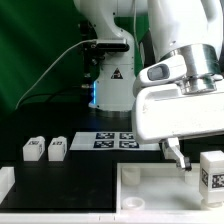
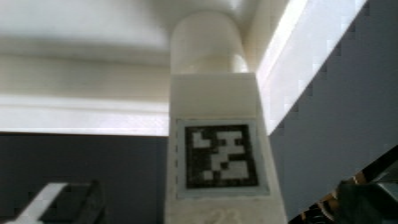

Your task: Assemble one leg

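The black worktop [image 1: 80,172] fills the lower half of the exterior view. At the lower left a small white leg [image 1: 33,148] lies on it, its tagged face up. A second leg [image 1: 57,148] lies just beside it, nearer the middle. Right of these two, near the frame's centre, the marker board [image 1: 115,138] lies flat with its tags up. A large white tray-like piece [image 1: 150,190] with raised rims takes up the lower right. A third leg [image 1: 211,168] stands at the right edge, on the tray or behind it, I cannot tell which. Another white piece [image 1: 5,185] lies at the bottom left corner, cut off by the frame.
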You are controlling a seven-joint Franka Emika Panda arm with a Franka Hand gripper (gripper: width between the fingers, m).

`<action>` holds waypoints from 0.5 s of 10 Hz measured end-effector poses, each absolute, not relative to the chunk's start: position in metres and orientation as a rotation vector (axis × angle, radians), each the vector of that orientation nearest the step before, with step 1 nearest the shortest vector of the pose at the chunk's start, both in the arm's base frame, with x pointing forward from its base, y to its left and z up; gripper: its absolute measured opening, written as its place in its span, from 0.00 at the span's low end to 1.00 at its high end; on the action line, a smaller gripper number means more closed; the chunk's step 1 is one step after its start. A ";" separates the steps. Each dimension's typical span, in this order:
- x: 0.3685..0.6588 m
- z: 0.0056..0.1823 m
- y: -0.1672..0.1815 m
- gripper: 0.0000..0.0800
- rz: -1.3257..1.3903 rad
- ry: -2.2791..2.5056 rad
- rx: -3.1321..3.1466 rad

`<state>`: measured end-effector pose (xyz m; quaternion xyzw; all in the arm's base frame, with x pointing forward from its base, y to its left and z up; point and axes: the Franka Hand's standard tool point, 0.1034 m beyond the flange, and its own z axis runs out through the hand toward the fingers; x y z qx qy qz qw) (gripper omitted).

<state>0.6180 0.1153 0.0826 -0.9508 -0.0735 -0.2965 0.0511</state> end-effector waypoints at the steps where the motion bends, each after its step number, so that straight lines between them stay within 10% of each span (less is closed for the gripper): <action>1: 0.618 0.083 0.115 0.81 -0.902 -0.224 -2.894; 5: 0.616 0.081 0.117 0.81 -0.813 -0.234 -2.915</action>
